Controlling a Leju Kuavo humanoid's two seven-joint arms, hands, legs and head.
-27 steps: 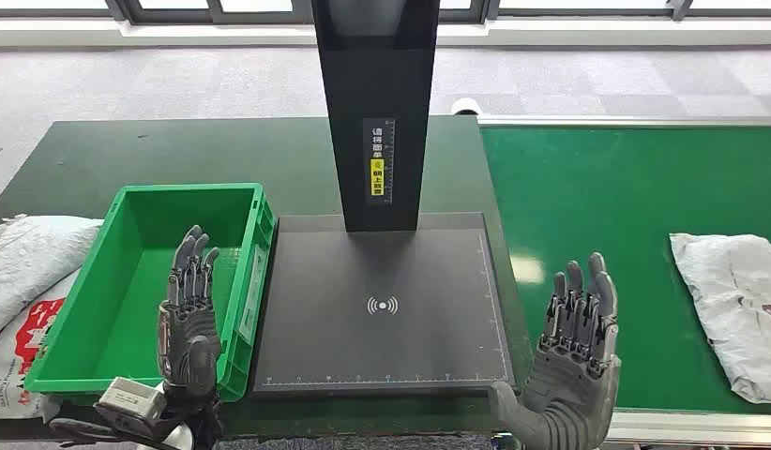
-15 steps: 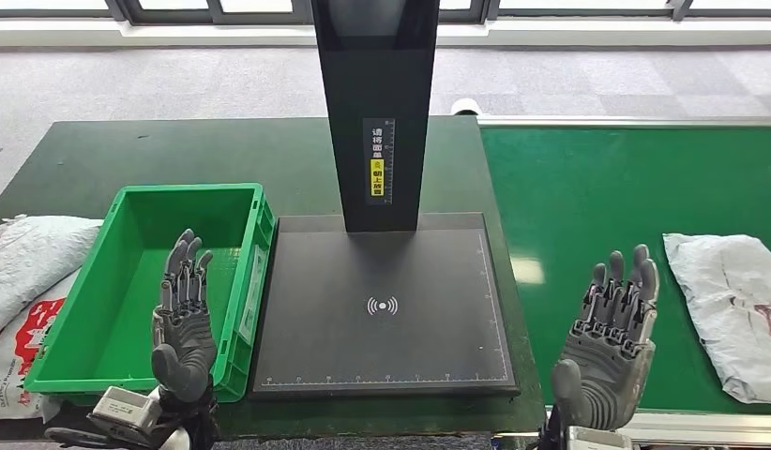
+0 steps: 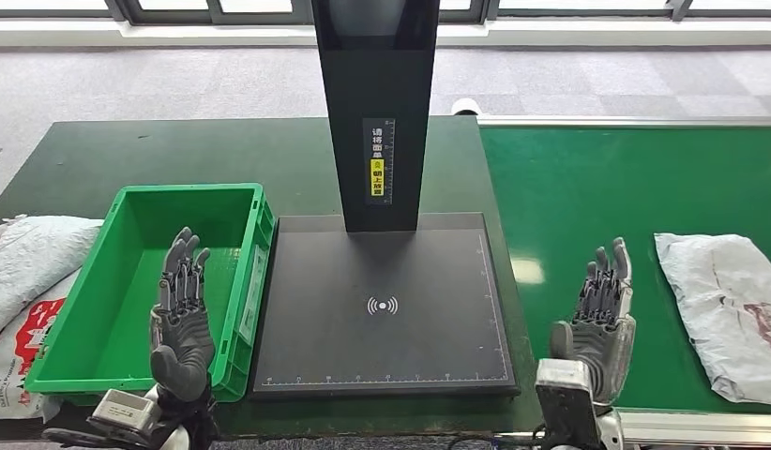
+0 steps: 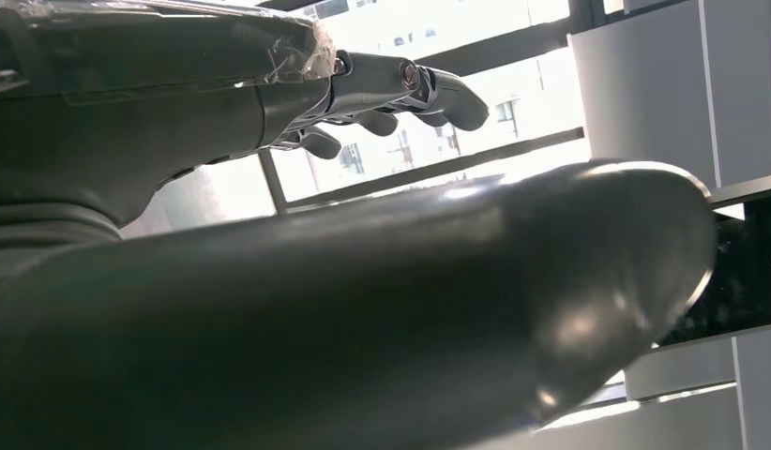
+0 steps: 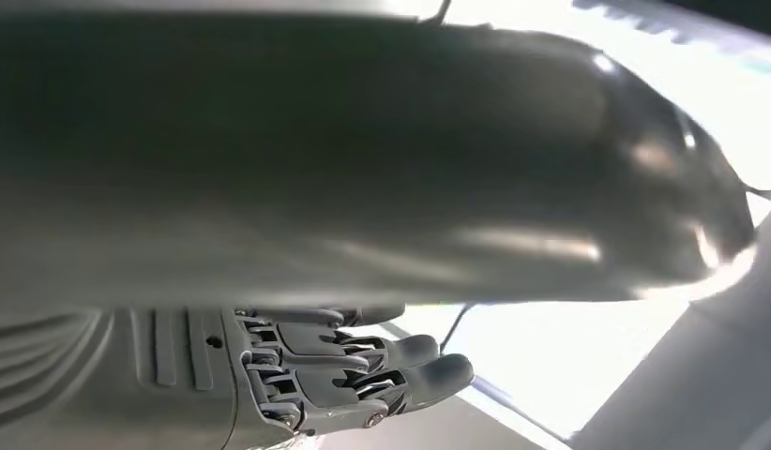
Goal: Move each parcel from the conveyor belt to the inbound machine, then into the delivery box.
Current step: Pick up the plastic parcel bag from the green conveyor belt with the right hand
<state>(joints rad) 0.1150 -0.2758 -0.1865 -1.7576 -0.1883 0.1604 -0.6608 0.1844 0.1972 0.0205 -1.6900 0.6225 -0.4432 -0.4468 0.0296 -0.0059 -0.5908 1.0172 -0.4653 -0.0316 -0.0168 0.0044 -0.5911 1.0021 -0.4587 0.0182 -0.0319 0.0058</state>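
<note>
A grey-white plastic parcel [image 3: 729, 309] lies on the green conveyor belt [image 3: 597, 187] at the right. My right hand [image 3: 599, 319] is raised over the belt's near edge, left of the parcel and apart from it, fingers straight and holding nothing. My left hand [image 3: 180, 319] stands over the front of the green delivery box [image 3: 128, 366], fingers spread and holding nothing. The black inbound machine [image 3: 382, 309] with its flat scanning plate and upright column [image 3: 374, 112] sits between box and belt. In the wrist views my left hand [image 4: 363, 94] and right hand [image 5: 344, 366] show extended fingers.
White sacks with red print [image 3: 21, 281] lie at the left of the box on the dark green table [image 3: 175, 150]. Grey floor and window frames run behind the table.
My right hand has moved forward and rightward over the belt toward the parcel. The parcel has drifted left along the belt. My left hand has barely moved.
</note>
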